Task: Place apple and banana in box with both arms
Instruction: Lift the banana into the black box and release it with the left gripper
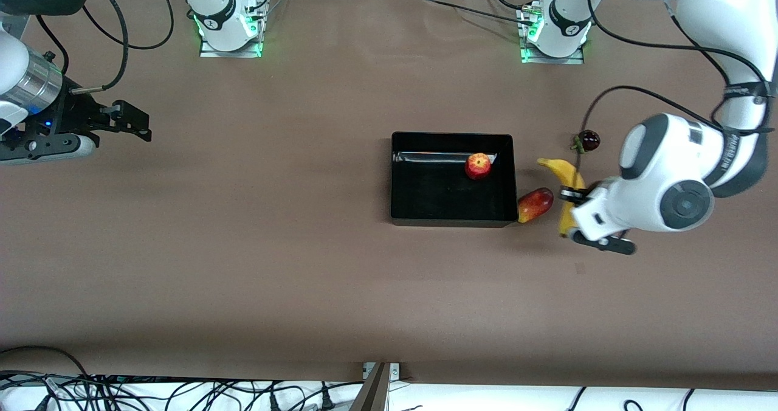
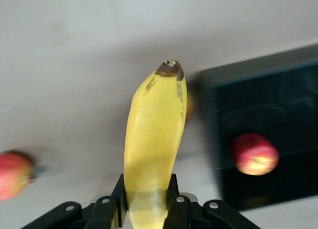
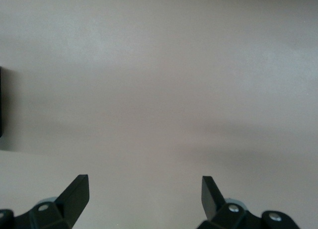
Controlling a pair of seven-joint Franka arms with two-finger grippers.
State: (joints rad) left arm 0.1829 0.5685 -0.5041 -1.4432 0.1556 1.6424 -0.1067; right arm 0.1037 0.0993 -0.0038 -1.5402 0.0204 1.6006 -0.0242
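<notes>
The yellow banana (image 1: 564, 180) is beside the black box (image 1: 394, 180), toward the left arm's end of the table. My left gripper (image 1: 571, 210) is shut on the banana about its middle. In the left wrist view the banana (image 2: 154, 134) runs out from between the left gripper's (image 2: 147, 196) fingers, dark tip away from the camera. It is held clear of the table. The red apple (image 1: 478, 166) lies inside the box near a corner and also shows in the left wrist view (image 2: 254, 153). My right gripper (image 1: 135, 124) is open and empty over bare table at the right arm's end, as the right wrist view (image 3: 144, 191) shows.
An oblong red-and-yellow fruit (image 1: 535, 204) lies against the box's outer wall, between box and banana. A dark red round fruit (image 1: 588, 140) lies farther from the front camera than the banana; it does not show in the left wrist view (image 2: 12, 174). The box wall (image 2: 258, 77) shows there.
</notes>
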